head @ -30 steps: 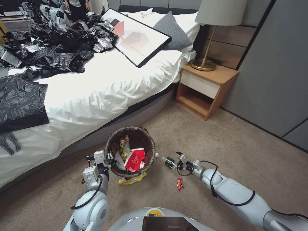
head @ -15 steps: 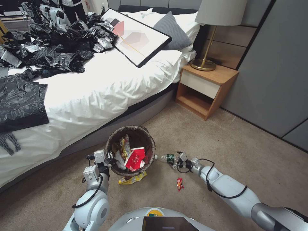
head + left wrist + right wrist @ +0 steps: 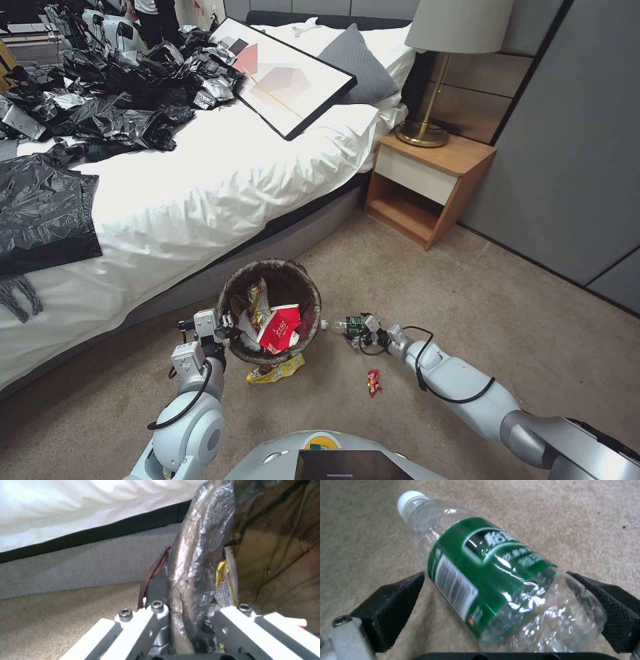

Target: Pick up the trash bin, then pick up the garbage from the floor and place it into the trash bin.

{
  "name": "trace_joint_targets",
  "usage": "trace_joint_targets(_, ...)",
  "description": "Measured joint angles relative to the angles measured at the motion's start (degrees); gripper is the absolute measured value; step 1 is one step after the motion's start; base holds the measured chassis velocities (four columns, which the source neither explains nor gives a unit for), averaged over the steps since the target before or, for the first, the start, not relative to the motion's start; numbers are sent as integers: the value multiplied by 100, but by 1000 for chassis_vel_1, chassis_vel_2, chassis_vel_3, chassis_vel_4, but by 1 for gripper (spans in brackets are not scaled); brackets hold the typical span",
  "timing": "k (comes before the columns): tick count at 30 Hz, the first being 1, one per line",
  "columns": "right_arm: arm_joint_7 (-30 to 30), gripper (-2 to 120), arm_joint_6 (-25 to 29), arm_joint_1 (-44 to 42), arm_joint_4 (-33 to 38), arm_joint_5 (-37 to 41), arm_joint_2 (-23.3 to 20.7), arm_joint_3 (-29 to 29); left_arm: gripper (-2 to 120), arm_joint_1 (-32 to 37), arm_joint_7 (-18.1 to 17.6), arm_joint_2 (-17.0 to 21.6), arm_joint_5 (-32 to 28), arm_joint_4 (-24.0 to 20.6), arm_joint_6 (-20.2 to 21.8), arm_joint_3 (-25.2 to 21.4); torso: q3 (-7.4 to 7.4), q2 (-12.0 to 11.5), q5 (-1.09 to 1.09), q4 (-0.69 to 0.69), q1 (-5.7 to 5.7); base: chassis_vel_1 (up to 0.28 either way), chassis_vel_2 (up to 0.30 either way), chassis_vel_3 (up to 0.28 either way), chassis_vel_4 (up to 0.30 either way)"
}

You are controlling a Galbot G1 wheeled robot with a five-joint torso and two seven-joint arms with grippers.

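The trash bin [image 3: 270,311] stands on the carpet [image 3: 467,313] just beside the bed's [image 3: 220,180] grey base, its rim wrapped in a dark liner. Inside it lie a red-and-white paper cup [image 3: 280,329] and a snack bag [image 3: 257,303]. My left gripper [image 3: 223,328] is clamped on the bin's left rim, one finger inside the liner and one outside. A yellow snack bag [image 3: 277,372] lies on the carpet against the bin's base on my side. To the bin's right, my right gripper [image 3: 355,327] is open around the green-labelled bottle [image 3: 341,325], not yet gripping it; the bottle's white cap points toward the bin and is close to its rim. A tiny red wrapper [image 3: 373,383] lies on the carpet near the right forearm, apart from the bottle.
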Motion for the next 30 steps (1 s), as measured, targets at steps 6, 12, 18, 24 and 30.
trace_joint_targets(6, 63, 99, 7, 267, -434, -104, 287, -79, 4, -54, -23, 56, -61, 13, 0, -21, 0, 0, -1, 0, 0, 0, 0, 0, 0)
trace_joint_targets(12, 99, 82, -1, 344, -518, -129, 371, -158, 4, -106, -74, 108, -122, 13, 5, -19, 0, 0, -1, 0, 0, 0, 0, 0, 0)
trace_joint_targets(18, 208, 57, 8, 330, -454, -188, 386, -165, 4, -136, -91, 149, -150, 21, 17, -25, 0, 0, 0, 0, 0, 0, 0, 0, 0)
trace_joint_targets(24, 234, 41, -1, 339, -342, -183, 284, -176, 4, -179, -96, 135, -150, 61, 23, 23, 0, 0, 0, 0, 0, 0, 0, 0, 0)
trace_joint_targets(30, 304, 36, -1, 347, -268, -172, 228, -179, 4, -202, -104, 142, -152, 81, 27, 25, 0, 0, 0, 0, 0, 0, 0, 0, 0)
